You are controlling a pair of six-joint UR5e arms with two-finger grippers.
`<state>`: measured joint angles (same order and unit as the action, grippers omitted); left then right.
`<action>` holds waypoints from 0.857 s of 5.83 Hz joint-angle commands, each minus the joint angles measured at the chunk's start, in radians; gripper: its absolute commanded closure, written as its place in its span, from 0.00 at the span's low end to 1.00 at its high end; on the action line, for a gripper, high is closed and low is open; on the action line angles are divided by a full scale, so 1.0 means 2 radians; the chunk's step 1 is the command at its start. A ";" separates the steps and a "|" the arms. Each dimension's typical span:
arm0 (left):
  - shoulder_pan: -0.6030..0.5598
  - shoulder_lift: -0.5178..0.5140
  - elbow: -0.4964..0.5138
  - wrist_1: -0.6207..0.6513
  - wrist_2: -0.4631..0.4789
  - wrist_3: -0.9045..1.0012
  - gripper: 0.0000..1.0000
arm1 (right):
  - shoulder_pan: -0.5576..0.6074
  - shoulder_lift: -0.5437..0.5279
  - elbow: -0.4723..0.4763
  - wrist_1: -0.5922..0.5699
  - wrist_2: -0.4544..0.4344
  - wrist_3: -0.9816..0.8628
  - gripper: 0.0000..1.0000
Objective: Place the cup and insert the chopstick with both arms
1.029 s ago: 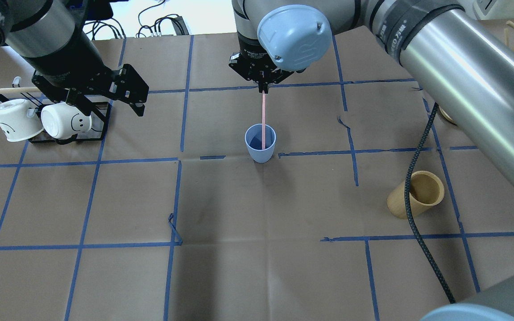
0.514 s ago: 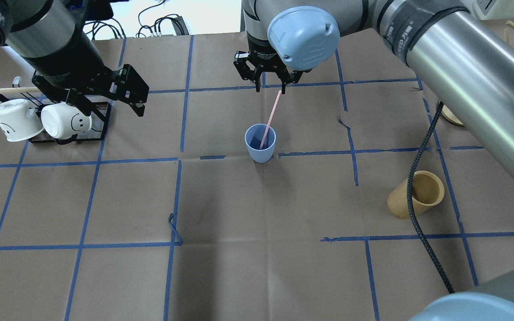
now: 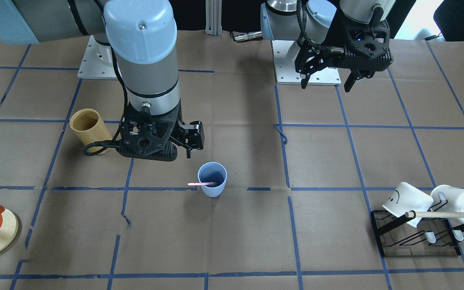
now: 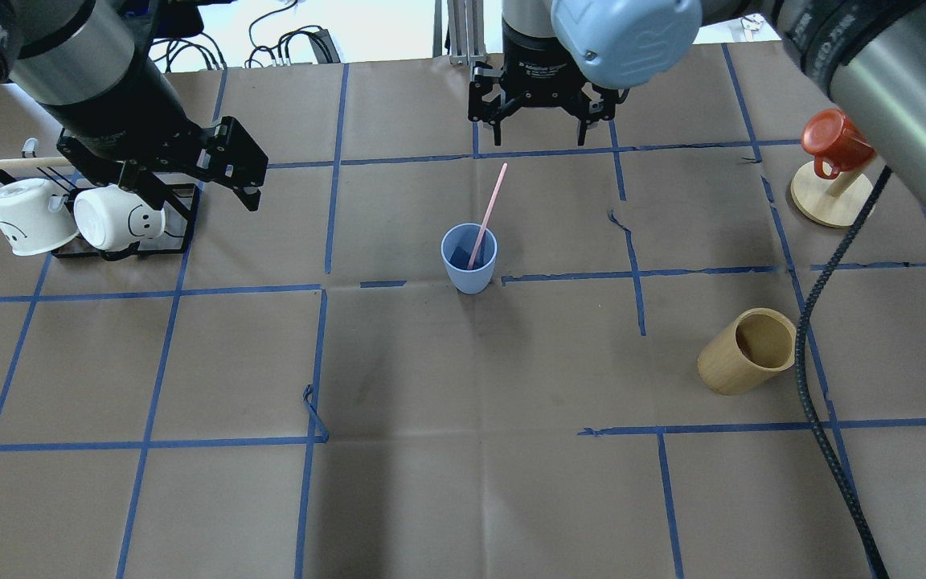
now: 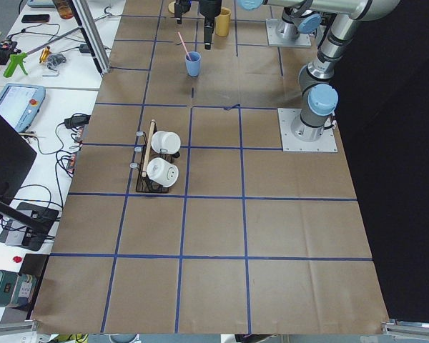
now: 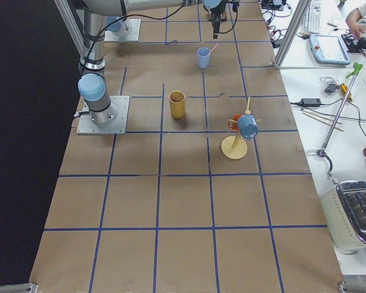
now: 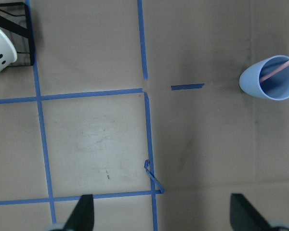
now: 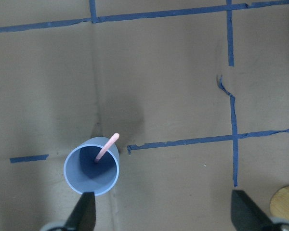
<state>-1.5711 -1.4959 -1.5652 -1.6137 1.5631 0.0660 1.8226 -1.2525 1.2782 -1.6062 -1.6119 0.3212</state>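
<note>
Seen from overhead, a smooth, pale-blue cup (image 4: 469,281) stands upright near the middle of the worktop (image 4: 463,498), whose creased brown covering is gridded with blue tape (image 4: 326,233). A thin pink chopstick (image 4: 489,205) stands in the cup, its shaft leaning out over the far rim. The right hand (image 4: 539,135) hangs beyond the stick's top end, apart from it, its fingers spread wide and empty. A cylindrical wooden tumbler (image 4: 748,351) and a glossy red mug (image 4: 831,138) on a round wooden stand (image 4: 829,205) sit toward the robot's right. The front-facing view adds the left hand (image 3: 326,85) near its base plate, also wide with nothing between its fingers. It also shows two white mugs (image 3: 407,201) tipped on a black wire rack (image 3: 419,253) under a wooden rod (image 3: 445,214). From the left end, cup and stick are small and far, with the rack nearer. Only the right-end view shows a blue mug (image 6: 248,126) hung on the stand. The left wrist view has the cup's round mouth at its right edge, and dark fingertips (image 7: 84,211) in the lower corners, far apart. The right wrist view looks down into the cup, where the stick's rounded tip pokes past the rim, and the fingertips (image 8: 84,211) are set wide.
</note>
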 commanded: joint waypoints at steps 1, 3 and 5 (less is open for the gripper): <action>0.000 0.001 -0.003 0.000 -0.001 0.000 0.02 | -0.056 -0.083 0.074 0.013 0.000 -0.071 0.00; 0.000 0.002 -0.003 0.000 0.000 0.000 0.02 | -0.115 -0.171 0.173 0.001 0.001 -0.132 0.00; 0.000 0.002 -0.003 0.000 0.000 0.000 0.02 | -0.120 -0.177 0.180 -0.007 0.000 -0.131 0.00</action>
<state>-1.5708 -1.4926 -1.5707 -1.6137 1.5630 0.0667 1.5910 -1.5961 1.6289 -1.6145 -1.6120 0.0617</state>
